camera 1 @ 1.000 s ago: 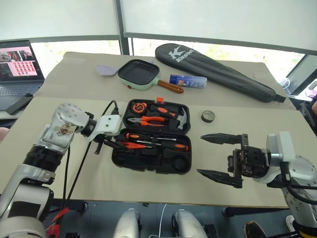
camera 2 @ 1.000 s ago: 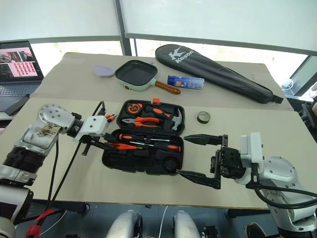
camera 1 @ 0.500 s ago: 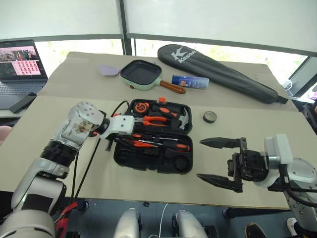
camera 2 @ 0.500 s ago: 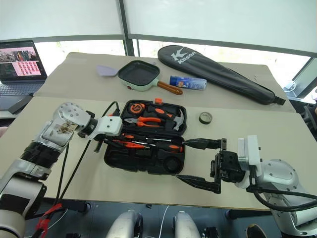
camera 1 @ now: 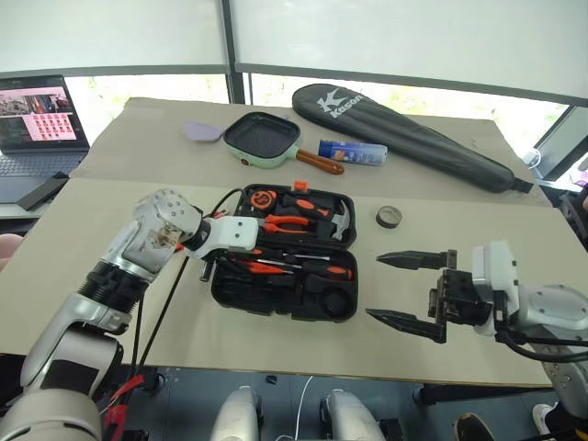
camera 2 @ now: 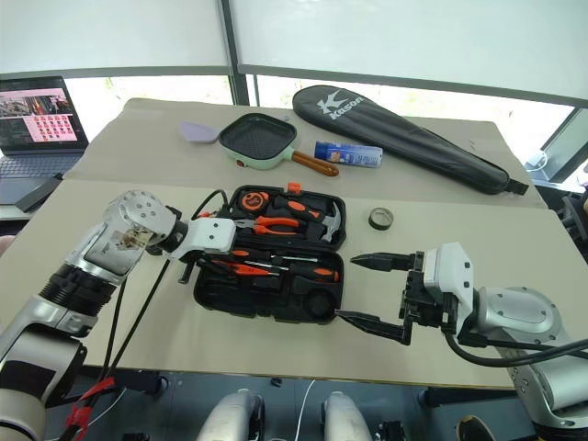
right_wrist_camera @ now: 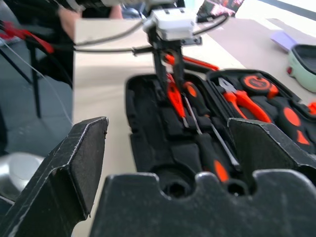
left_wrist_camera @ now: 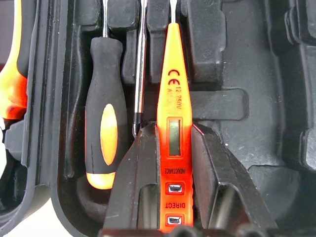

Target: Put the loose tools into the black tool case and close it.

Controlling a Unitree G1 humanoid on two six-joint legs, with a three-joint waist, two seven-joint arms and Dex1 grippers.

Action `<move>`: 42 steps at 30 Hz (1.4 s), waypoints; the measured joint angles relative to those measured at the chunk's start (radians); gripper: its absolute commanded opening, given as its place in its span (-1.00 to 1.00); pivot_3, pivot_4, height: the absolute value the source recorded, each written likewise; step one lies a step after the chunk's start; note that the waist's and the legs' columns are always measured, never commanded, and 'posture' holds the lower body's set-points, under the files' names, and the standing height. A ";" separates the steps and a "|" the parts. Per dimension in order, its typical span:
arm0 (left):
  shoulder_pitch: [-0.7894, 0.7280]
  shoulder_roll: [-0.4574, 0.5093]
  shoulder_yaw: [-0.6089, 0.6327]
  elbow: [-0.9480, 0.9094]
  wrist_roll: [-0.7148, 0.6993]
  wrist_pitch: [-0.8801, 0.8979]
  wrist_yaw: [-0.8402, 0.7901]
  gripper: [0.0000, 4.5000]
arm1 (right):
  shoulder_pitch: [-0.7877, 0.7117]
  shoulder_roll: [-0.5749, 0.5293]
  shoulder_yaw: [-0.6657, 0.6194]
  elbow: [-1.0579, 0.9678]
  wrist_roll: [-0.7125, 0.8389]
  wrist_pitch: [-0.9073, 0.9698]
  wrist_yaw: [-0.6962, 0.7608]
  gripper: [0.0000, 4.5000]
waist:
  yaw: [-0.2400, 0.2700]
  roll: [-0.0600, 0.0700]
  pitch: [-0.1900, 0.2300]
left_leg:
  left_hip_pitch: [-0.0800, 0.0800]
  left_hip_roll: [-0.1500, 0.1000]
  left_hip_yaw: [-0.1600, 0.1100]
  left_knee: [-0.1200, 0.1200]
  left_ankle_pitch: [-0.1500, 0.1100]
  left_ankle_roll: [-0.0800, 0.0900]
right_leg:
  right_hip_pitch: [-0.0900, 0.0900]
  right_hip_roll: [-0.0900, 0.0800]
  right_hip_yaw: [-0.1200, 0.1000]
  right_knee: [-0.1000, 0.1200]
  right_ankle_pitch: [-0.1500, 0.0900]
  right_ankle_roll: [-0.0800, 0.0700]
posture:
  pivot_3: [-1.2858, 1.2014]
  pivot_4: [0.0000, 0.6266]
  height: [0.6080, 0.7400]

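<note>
The black tool case (camera 1: 276, 309) lies open in the middle of the table. My left gripper (camera 1: 219, 264) reaches over its left edge, pointing down into the near half. It is shut on the small slim orange voltage tester (left_wrist_camera: 171, 94), which lies along a moulded slot. A black-and-orange screwdriver (left_wrist_camera: 102, 133) rests in the slot beside it. More orange-handled screwdrivers (camera 1: 317, 269) lie across the same half. The dark grey tape roll (camera 1: 388, 217) sits on the table to the right of the case. My right gripper (camera 1: 375, 287) hovers wide open to the right of the case, holding nothing.
Orange pliers (camera 1: 287, 221), a hammer (camera 1: 336, 220) and a tape measure (camera 1: 262, 197) fill the case's far half. Behind it lie a green pan (camera 1: 262, 137), a blue can (camera 1: 351, 151), a purple item (camera 1: 200, 131) and a long black racket bag (camera 1: 413, 133). A laptop (camera 1: 37, 115) stands far left.
My left wrist has tipped further down over the case's left edge, still gripping the slim orange voltage tester. The right gripper has shifted slightly and stays open. The camera also shifted.
</note>
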 measured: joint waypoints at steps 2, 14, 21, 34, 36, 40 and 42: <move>0.002 0.000 -0.010 -0.008 0.008 0.005 0.001 -0.80 | -0.001 -0.003 0.002 0.000 -0.011 0.006 -0.001 1.00 | 0.000 0.000 0.000 | 0.000 0.000 0.000 0.000 0.000 0.000 | 0.000 0.000 0.000 0.000 0.000 0.000 | 0.03 -0.52 1.00; -0.032 0.024 -0.062 -0.038 0.056 0.058 -0.053 -0.80 | -0.018 -0.003 0.015 -0.016 -0.012 0.076 -0.020 1.00 | -0.021 0.002 -0.001 | 0.001 0.004 -0.001 0.000 -0.001 0.001 | 0.000 0.006 0.002 0.000 0.000 -0.001 | 0.03 -0.52 1.00; -0.015 0.005 -0.053 -0.028 0.032 0.081 -0.059 0.25 | -0.031 -0.002 0.026 -0.017 -0.005 0.080 -0.019 1.00 | -0.023 0.003 -0.002 | 0.001 0.004 -0.001 0.001 -0.001 0.001 | 0.000 0.006 0.003 0.000 0.000 -0.001 | 0.03 -0.52 1.00; 0.018 0.001 0.098 -0.074 -0.157 0.104 -0.036 0.55 | -0.009 0.004 0.026 -0.016 0.060 0.087 0.022 1.00 | -0.015 0.003 -0.001 | -0.001 0.004 -0.002 0.002 -0.001 0.001 | -0.001 0.007 0.003 0.000 0.000 -0.001 | 0.03 -0.52 1.00; 0.039 -0.005 0.128 -0.068 -0.184 0.078 -0.019 0.32 | -0.009 0.004 0.026 -0.016 0.060 0.087 0.021 1.00 | -0.016 0.003 -0.001 | -0.001 0.004 -0.002 0.002 -0.001 0.001 | -0.001 0.007 0.003 0.000 0.000 -0.001 | 0.03 -0.52 1.00; 0.094 -0.084 0.240 -0.017 -0.306 0.093 0.034 -0.22 | -0.010 0.023 0.027 -0.016 0.060 0.087 0.015 1.00 | -0.017 0.003 -0.001 | -0.001 0.004 -0.002 0.002 -0.001 0.001 | -0.001 0.007 0.003 0.001 0.000 -0.001 | 0.03 -0.52 1.00; 0.110 -0.111 0.287 0.037 -0.353 0.123 0.063 -0.54 | -0.011 0.041 0.028 -0.016 0.059 0.083 0.008 1.00 | -0.017 0.002 -0.001 | -0.001 0.004 -0.002 0.003 -0.001 0.001 | -0.001 0.007 0.003 0.001 0.000 -0.001 | 0.03 -0.52 1.00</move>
